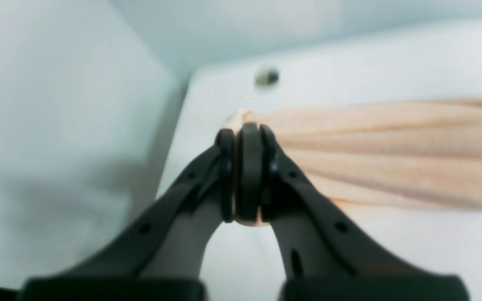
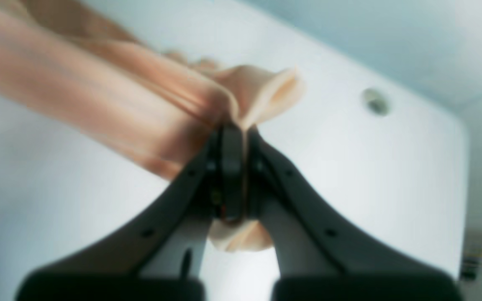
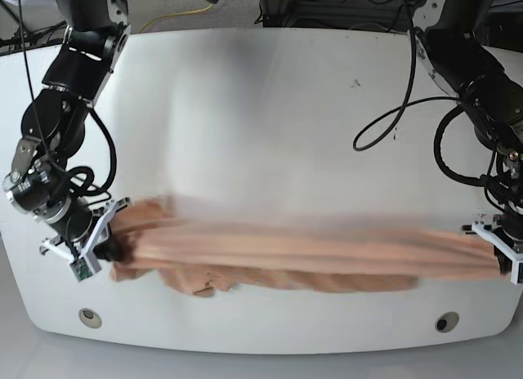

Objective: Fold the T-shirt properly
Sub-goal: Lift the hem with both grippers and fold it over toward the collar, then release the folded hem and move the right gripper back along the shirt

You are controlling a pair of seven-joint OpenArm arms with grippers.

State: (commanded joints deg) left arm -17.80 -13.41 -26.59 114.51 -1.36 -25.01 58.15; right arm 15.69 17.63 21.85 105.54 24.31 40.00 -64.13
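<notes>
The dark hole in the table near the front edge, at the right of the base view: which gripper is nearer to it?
Left. The left gripper grips the T-shirt just above the hole; the right gripper is across the table.

A white table [image 3: 261,93] with rounded corners is filling the base view, two round holes [image 3: 90,317] sitting at seven and five o'clock.

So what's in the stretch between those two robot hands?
Only the T-shirt: in the base view it runs as one taut peach band above the white table, from the right gripper to the left gripper, both jaws clamped on it.
</notes>
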